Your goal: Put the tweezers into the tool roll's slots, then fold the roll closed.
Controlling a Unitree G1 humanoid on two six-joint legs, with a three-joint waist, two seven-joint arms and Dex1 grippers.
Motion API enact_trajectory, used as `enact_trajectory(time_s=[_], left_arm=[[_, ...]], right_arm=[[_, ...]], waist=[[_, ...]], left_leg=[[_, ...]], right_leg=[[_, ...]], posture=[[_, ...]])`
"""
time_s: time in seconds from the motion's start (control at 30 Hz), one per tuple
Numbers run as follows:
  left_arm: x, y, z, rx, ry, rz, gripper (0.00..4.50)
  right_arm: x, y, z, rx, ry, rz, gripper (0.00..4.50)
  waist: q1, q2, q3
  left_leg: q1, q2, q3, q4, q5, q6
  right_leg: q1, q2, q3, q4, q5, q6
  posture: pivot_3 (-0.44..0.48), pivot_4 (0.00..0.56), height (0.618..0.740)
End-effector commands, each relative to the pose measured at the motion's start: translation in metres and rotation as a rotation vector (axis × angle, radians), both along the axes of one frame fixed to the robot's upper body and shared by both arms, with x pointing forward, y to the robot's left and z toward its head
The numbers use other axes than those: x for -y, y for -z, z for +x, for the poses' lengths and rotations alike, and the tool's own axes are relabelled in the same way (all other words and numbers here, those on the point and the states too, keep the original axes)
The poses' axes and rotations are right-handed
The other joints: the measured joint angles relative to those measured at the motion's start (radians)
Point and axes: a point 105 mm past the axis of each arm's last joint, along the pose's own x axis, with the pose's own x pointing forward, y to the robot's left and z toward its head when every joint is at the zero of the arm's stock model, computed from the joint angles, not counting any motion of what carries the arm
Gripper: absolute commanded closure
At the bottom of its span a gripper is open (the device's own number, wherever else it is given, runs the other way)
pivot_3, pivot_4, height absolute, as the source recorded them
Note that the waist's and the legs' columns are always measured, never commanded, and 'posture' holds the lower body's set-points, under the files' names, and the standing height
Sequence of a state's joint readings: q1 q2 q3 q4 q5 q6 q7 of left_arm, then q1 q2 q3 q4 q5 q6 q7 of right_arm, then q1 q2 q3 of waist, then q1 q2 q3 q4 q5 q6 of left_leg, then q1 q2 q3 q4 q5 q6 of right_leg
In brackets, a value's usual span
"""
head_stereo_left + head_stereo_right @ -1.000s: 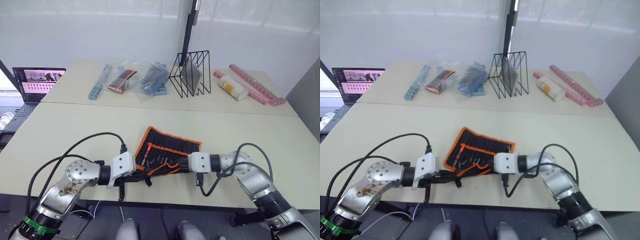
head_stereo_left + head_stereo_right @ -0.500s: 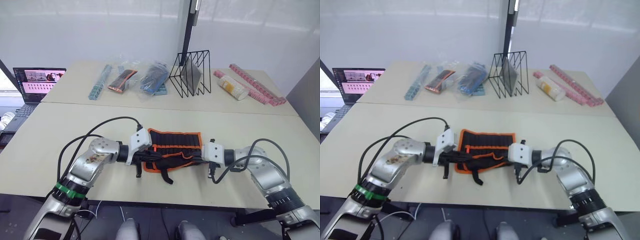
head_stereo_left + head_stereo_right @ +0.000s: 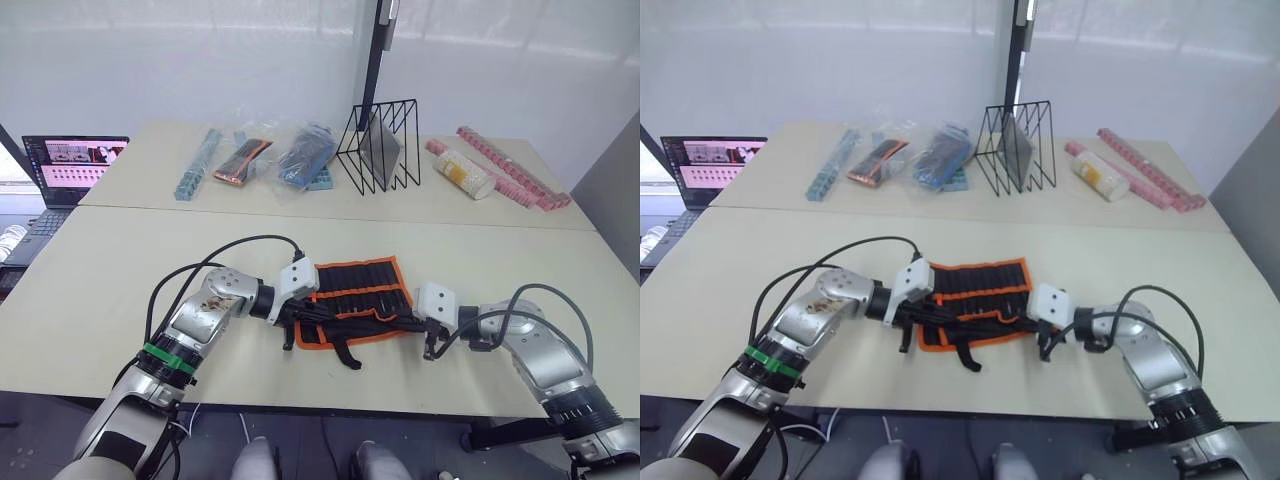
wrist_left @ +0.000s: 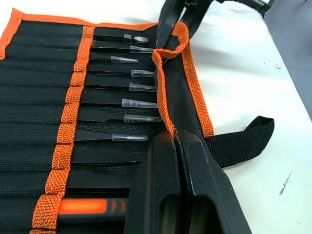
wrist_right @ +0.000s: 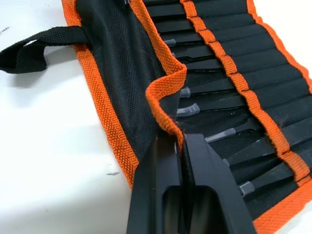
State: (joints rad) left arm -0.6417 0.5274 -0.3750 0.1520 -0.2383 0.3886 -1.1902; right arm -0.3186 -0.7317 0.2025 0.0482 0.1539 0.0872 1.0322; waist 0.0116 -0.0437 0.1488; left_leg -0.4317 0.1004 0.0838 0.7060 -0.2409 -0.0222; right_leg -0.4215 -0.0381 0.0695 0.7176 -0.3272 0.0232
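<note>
Tool roll (image 3: pixel 358 296) looks floppy & light imo; left claw (image 4: pixel 176 141) & right claw (image 5: pixel 180 139) both pinched on its orange-trimmed flap edge (image 4: pixel 168 87), best hold there.

Both hands have kept the tool roll (image 3: pixel 358 295) near the table's front edge.

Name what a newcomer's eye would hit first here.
The black roll with orange trim, lying open near the table's front edge. Both tools, left and right, are shut on its folded-up flap, one at each end. Capped tweezers sit in its slots.
</note>
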Motion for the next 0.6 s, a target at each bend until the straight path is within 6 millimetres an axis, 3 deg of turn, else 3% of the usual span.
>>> enact_trajectory(time_s=[0.03,0.07,0.3,0.6], left_arm=[[-0.013,-0.020,0.012,0.105,-0.020,0.021,4.50],[-0.015,-0.022,0.014,0.114,-0.025,0.027,4.50],[-0.022,-0.024,0.020,0.134,-0.041,0.047,4.50],[-0.025,-0.016,0.031,0.154,-0.055,0.073,4.50]], right_arm=[[0.008,-0.002,0.002,0.009,0.049,-0.011,2.90],[0.006,-0.002,0.002,0.010,0.051,-0.005,2.61],[-0.005,-0.002,0.005,0.020,0.073,0.037,2.61],[-0.023,-0.026,-0.003,0.032,0.026,0.125,2.61]], waist=[[-0.003,0.000,0.000],[-0.005,0.000,0.000],[-0.009,0.000,0.000],[-0.006,0.000,0.000]], left_leg=[[0.000,0.000,0.000,0.000,0.000,0.000],[0.000,0.000,0.000,0.000,0.000,0.000],[0.000,0.000,0.000,0.000,0.000,0.000],[0.000,0.000,0.000,0.000,0.000,0.000]], right_leg=[[0.000,0.000,0.000,0.000,0.000,0.000],[0.000,0.000,0.000,0.000,0.000,0.000],[0.000,0.001,0.000,0.000,0.000,0.000],[0.000,0.001,0.000,0.000,0.000,0.000]], posture=[[0.000,0.150,0.687],[0.000,0.150,0.687],[0.000,0.150,0.687],[0.000,0.150,0.687]])
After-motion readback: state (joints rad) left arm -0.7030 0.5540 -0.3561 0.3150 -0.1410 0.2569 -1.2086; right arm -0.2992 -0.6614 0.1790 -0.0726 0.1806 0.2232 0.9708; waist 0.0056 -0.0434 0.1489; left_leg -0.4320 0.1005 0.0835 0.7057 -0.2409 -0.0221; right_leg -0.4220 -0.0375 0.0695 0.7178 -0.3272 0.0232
